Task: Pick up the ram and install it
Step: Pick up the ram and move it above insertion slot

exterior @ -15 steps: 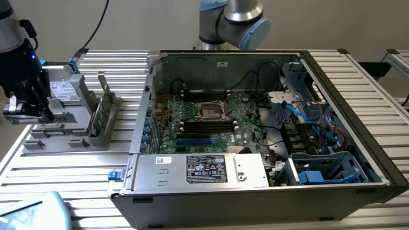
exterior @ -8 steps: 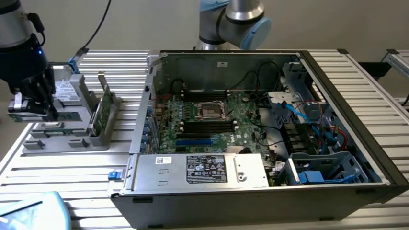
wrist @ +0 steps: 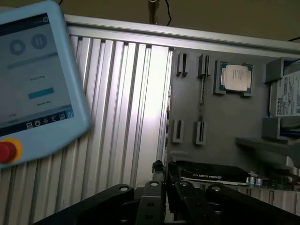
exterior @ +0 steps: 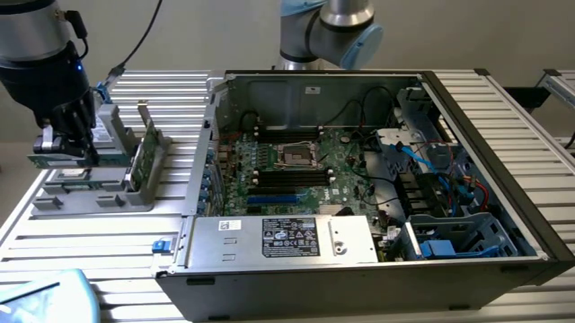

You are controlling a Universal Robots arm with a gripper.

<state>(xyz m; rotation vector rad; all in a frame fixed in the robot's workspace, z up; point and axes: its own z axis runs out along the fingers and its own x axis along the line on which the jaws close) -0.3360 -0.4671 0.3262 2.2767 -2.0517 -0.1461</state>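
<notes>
The ram [exterior: 112,159] in the claw's [exterior: 72,153] tight, narrow grip above the gray holder [exterior: 90,202].

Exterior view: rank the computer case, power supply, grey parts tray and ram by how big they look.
1. computer case
2. power supply and grey parts tray: look about alike, so not ranked
3. ram, held in the claw
</notes>
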